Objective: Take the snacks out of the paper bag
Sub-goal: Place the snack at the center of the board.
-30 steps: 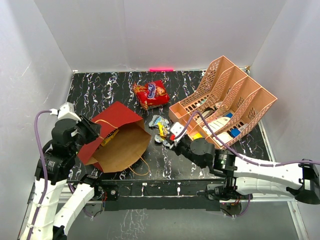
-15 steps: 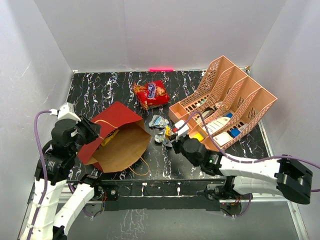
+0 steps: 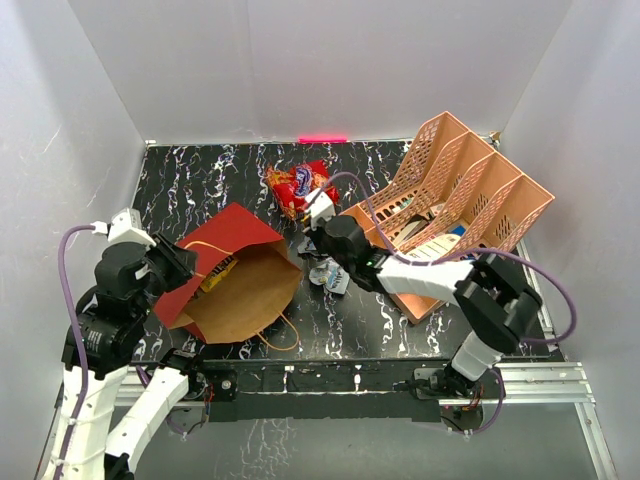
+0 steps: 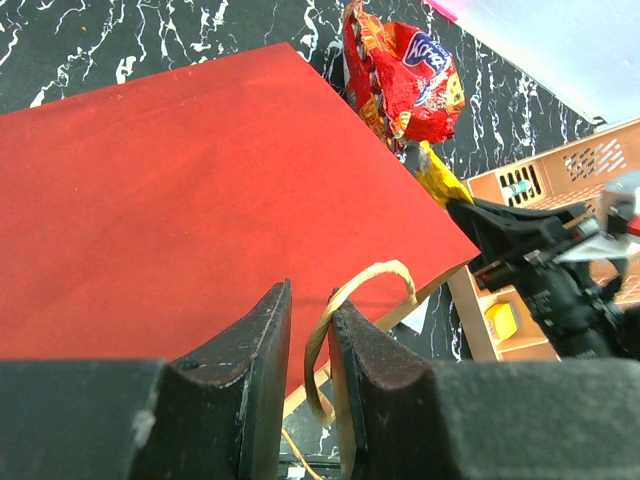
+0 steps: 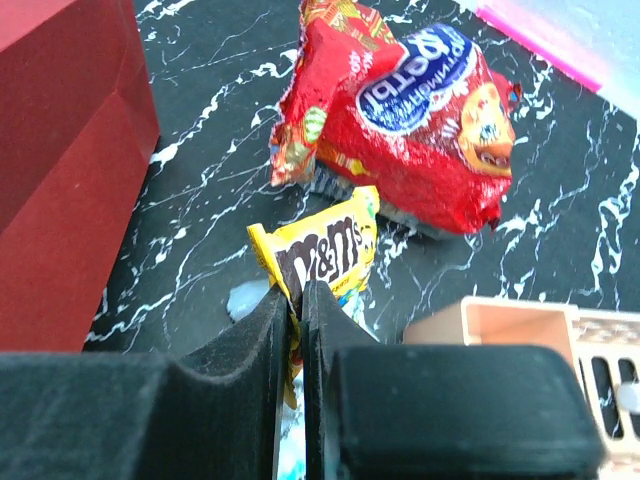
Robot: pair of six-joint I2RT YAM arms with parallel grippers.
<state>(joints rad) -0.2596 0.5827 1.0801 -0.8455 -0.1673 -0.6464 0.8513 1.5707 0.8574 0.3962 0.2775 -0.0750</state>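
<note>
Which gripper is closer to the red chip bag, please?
Right. The right gripper, pinching a yellow candy packet, sits just beside the chip bag; the left gripper holds the paper bag, farther away.

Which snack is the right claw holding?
The small yellow M&M's candy packet, pinched in the right claw; the red-orange crinkly chip bag lies untouched beyond it.

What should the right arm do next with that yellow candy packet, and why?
Probably lower and release it beside the chip bag: the right gripper is shut on the yellow packet, outside the paper bag, over bare table.
</note>
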